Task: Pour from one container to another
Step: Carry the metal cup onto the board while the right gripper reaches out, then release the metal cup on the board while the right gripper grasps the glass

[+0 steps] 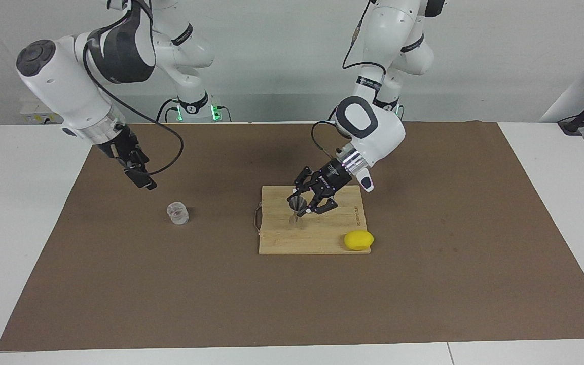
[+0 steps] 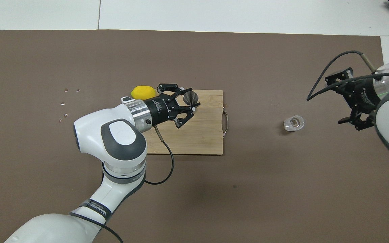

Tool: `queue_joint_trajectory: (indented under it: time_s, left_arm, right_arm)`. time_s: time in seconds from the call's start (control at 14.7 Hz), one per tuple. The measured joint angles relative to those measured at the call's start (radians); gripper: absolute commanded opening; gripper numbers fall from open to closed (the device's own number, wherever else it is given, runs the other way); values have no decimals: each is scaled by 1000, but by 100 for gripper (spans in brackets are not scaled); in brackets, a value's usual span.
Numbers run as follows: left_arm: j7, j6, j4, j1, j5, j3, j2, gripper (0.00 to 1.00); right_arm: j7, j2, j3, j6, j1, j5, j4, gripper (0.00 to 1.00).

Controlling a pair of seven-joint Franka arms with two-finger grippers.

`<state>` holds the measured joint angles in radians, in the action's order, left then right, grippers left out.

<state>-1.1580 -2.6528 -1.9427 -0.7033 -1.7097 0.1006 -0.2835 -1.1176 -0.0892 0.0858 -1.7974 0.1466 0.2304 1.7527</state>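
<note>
The clear glass tumbler [image 1: 177,213] [image 2: 293,123] stands upright on the brown mat toward the right arm's end. The metal jigger [image 1: 298,207] [image 2: 191,98] is held in my left gripper above the wooden cutting board [image 1: 317,241] [image 2: 201,138]. My left gripper [image 1: 306,200] [image 2: 186,100] is low over the board, closed on the jigger's upper cone. My right gripper [image 1: 140,175] [image 2: 335,100] is open and empty, raised over the mat beside the tumbler and apart from it.
A yellow lemon [image 1: 358,240] [image 2: 143,91] lies at the board's corner farther from the robots. The board's metal handle [image 1: 257,218] [image 2: 226,119] points toward the tumbler. A few small specks [image 2: 65,102] lie on the mat toward the left arm's end.
</note>
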Motion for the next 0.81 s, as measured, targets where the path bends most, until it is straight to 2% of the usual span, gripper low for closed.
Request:
queue_joint_trajectory:
  time_s: [0.27,0.54,0.81]
  left_arm:
    - [0,-44,61,-23,-4,1,-45,0]
    - [0,-52,104,-26,-6,1,-78,0]
    - [0,-65,106,-33,-7,1,-98,0]
  right_arm:
    - [-10,-78,-2,-60,81,145,51,100]
    - [2,-170,-2,-131,104,252,66,100]
    - [126,-258,-2,-168,146,344,97,100]
